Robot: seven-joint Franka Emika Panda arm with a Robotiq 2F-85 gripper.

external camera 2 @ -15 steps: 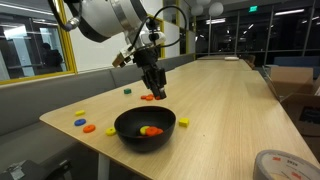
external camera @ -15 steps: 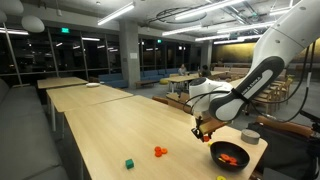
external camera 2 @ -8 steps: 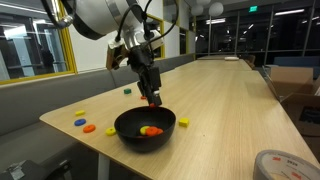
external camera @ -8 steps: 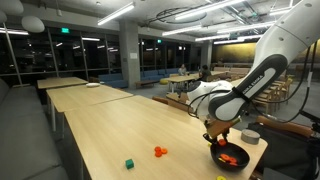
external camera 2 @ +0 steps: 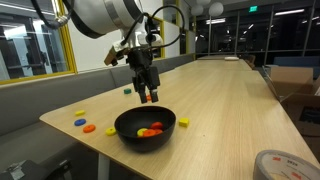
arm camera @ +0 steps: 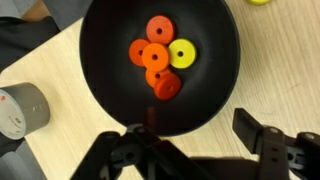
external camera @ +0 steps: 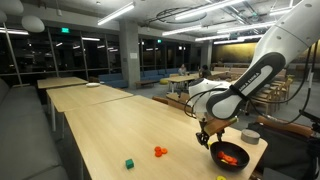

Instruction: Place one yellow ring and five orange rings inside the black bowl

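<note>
The black bowl fills the wrist view, and it shows in both exterior views near the table's end. Several orange rings lie bunched in it, with a yellow ring touching them. My gripper hangs open over the bowl's near rim with nothing between its fingers. In the exterior views the gripper stands just above the bowl. More orange rings lie on the table farther along.
A green cube sits on the table beyond the loose rings. Yellow, orange and blue pieces lie by the table corner. A small yellow piece lies beside the bowl. A grey tape roll is close to the bowl.
The gripper moved over the bowl shut on an orange ring, then opened. That ring now lies in the bowl, and the gripper is at about the same height as before.
</note>
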